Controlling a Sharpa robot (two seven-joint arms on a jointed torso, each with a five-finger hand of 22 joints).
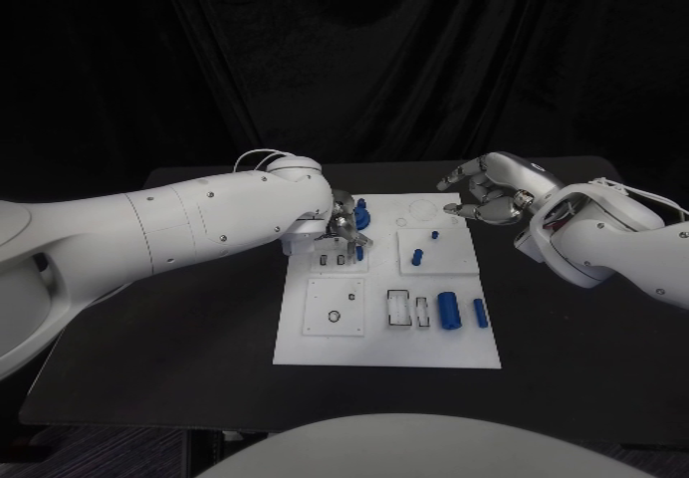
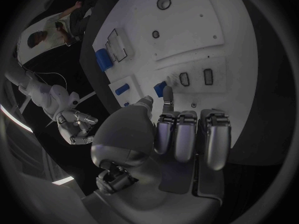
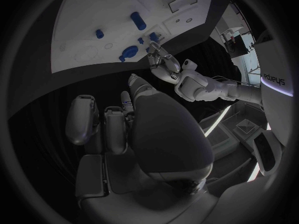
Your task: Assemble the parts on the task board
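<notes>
While left hand (image 1: 342, 227) has its fingertips at a small blue part (image 2: 160, 89) at the task board (image 1: 387, 351), right hand (image 1: 490, 189) hovers loosely curled, holding nothing.

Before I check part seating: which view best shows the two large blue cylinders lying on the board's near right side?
The head view: both large blue cylinders lie side by side, unobstructed, on the task board. The left wrist view shows one at the board's edge, distorted. In the right wrist view I cannot identify them with confidence.

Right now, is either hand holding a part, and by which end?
Left hand has its fingertips at a small blue part at the task board; whether it grips the part, and by which end, cannot be told. Right hand holds nothing.
</notes>
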